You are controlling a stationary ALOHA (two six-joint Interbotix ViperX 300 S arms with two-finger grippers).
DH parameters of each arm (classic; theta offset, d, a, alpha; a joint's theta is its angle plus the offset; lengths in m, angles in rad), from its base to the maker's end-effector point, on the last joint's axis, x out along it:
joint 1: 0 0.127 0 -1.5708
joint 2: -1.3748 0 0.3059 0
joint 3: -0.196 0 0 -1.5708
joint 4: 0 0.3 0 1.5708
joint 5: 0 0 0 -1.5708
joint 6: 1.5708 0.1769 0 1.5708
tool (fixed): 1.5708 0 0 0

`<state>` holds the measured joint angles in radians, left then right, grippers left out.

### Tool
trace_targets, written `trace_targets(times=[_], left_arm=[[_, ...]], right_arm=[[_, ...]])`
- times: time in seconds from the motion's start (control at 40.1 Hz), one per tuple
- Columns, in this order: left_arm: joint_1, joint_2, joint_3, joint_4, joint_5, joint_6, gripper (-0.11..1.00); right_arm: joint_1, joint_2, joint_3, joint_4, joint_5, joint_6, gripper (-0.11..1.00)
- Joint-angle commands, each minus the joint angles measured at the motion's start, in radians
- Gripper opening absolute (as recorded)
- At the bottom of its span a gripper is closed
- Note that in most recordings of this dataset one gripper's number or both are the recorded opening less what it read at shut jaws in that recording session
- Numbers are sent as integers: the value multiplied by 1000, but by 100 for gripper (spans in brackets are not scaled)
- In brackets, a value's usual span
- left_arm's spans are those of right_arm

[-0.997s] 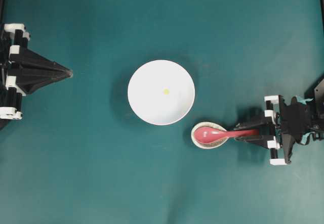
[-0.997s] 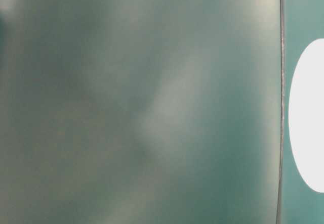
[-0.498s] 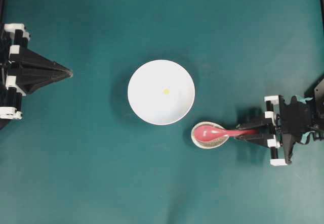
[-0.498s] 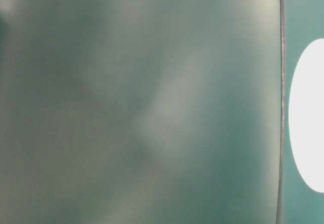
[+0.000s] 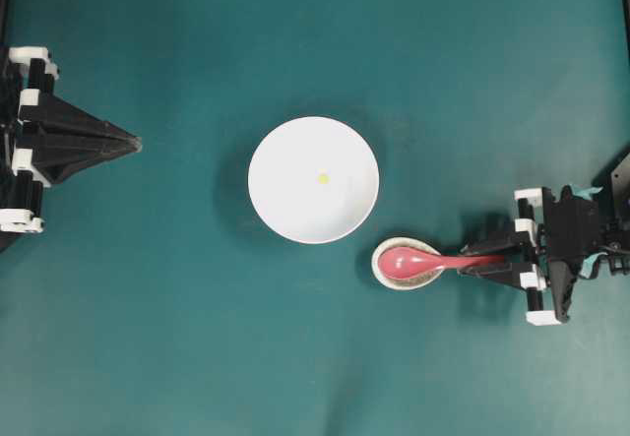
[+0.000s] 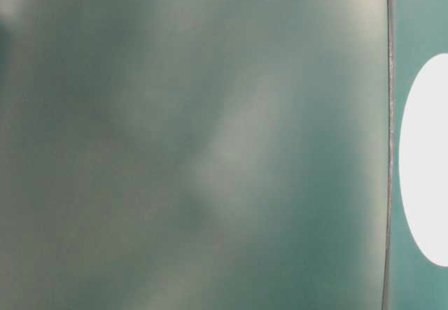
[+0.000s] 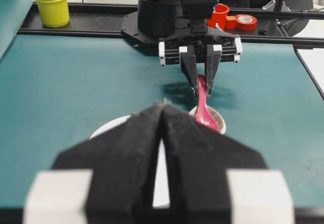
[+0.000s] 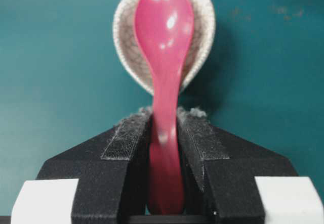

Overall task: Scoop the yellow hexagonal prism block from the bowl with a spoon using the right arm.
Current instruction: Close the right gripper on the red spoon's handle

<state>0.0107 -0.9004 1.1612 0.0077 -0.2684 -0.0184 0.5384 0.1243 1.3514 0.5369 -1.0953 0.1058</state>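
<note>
The white bowl [image 5: 268,151] sits mid-table, and the tiny yellow hexagonal prism block [image 5: 323,177] lies inside it near the centre. The pinkish-red spoon [image 5: 413,261] has its scoop in a small speckled spoon rest [image 5: 381,271] just right of and below the bowl. My right gripper [image 5: 489,259] is shut on the spoon's handle; in the right wrist view the spoon handle [image 8: 164,148] is squeezed between the pads of this gripper [image 8: 164,114]. My left gripper [image 5: 133,143] rests shut at the far left, well away from the bowl [image 7: 109,128].
Behind the right arm's base, a black rail holds stacked yellow and blue cups [image 7: 51,4], a red cup [image 7: 220,15] and a red tape roll [image 7: 246,21]. The table-level view shows mostly blurred green and a slice of the bowl [image 6: 427,163].
The right jaws have closed onto the spoon handle, and the gripper and scoop have shifted slightly over the rest. The left arm has not moved.
</note>
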Motion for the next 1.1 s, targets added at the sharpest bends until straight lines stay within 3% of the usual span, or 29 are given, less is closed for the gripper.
trace_targets(times=[0.0, 0.15, 0.249, 1.072], left_arm=[[0, 6, -18, 3, -6, -2, 0], [0, 6, -18, 3, -5, -2, 0], [0, 6, -18, 3, -2, -2, 0], [0, 6, -18, 3, 2, -2, 0]], right_arm=[[-12, -15, -6, 2, -2, 2, 22], [-29, -15, -8, 3, 8, 0, 46], [-31, -15, -8, 3, 8, -6, 56], [-29, -9, -23, 2, 2, -48, 50]])
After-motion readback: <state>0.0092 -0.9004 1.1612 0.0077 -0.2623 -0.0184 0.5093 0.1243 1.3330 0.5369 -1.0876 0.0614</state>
